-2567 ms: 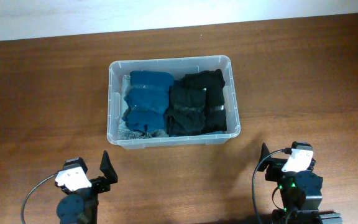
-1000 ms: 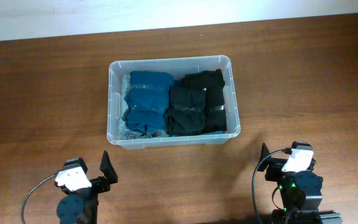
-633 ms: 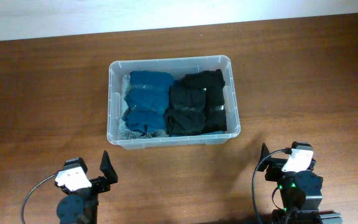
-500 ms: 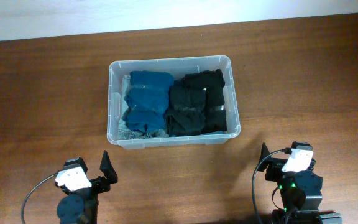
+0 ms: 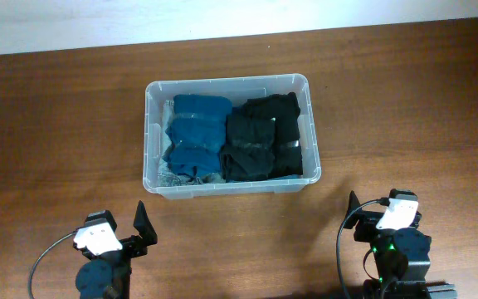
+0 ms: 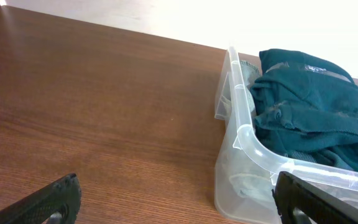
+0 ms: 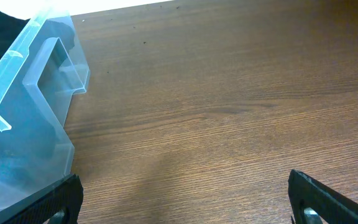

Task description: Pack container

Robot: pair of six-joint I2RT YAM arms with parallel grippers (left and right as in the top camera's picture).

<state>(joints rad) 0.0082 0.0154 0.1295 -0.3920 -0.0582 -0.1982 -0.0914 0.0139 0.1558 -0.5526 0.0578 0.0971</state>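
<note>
Nothing's moved vs earlier frames tbh: container [image 5: 149, 133] sits mid-table nearer the far edge w/ blue clothes [image 5: 196, 133] + black clothes [image 5: 260, 137] inside, left gripper [image 6: 176, 202] & right gripper [image 7: 182, 196] both spread wide, empty, by the near edge, so prob done.

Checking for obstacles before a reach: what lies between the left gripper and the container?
Only bare table, as the overhead view shows: nothing sits between the left gripper and the container.

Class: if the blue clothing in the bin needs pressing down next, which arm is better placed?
Probably left. The blue clothing fills the container's left half, nearest the open left pincer; the right pincer faces the black clothing's end.
</note>
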